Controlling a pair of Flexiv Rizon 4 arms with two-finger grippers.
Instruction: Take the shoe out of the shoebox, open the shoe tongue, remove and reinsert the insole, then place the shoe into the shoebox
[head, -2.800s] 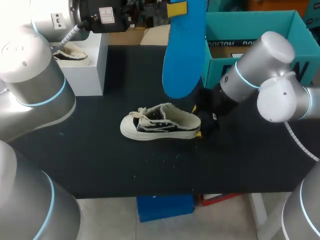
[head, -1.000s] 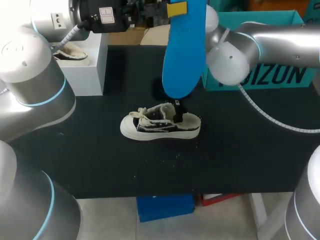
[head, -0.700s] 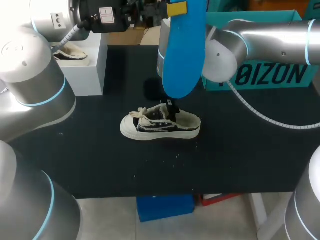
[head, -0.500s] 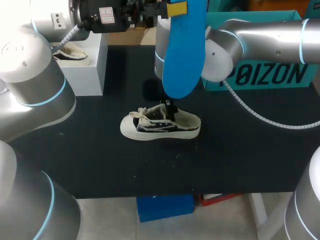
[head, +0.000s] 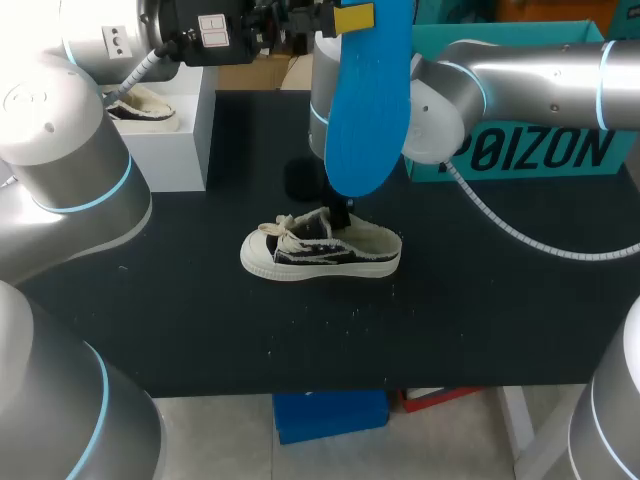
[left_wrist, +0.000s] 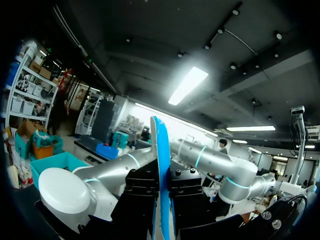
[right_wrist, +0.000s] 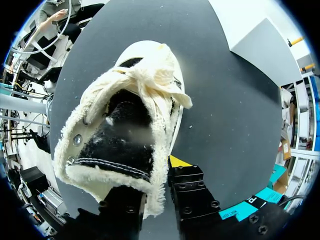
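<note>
A cream and black fleece-lined shoe (head: 320, 247) lies on the black table (head: 200, 300), toe to the left. My right gripper (head: 343, 212) comes down on its far side. In the right wrist view the shoe (right_wrist: 135, 105) fills the picture, and my right gripper (right_wrist: 157, 175) is shut on the fleecy rim of the opening. High above the table my left gripper (head: 355, 16) is shut on the blue insole (head: 365, 100), which hangs down and hides part of my right arm. The left wrist view shows the insole (left_wrist: 160, 150) edge-on between the fingers of my left gripper (left_wrist: 161, 185).
The teal shoebox (head: 530, 140) stands at the back right, behind my right arm. At the back left a white box (head: 170, 140) holds another shoe (head: 140, 105). The front half of the table is bare apart from small specks.
My right gripper has swung from the shoe's heel to its far rim, and its fingers have closed on the rim. My left arm has kept still with the insole.
</note>
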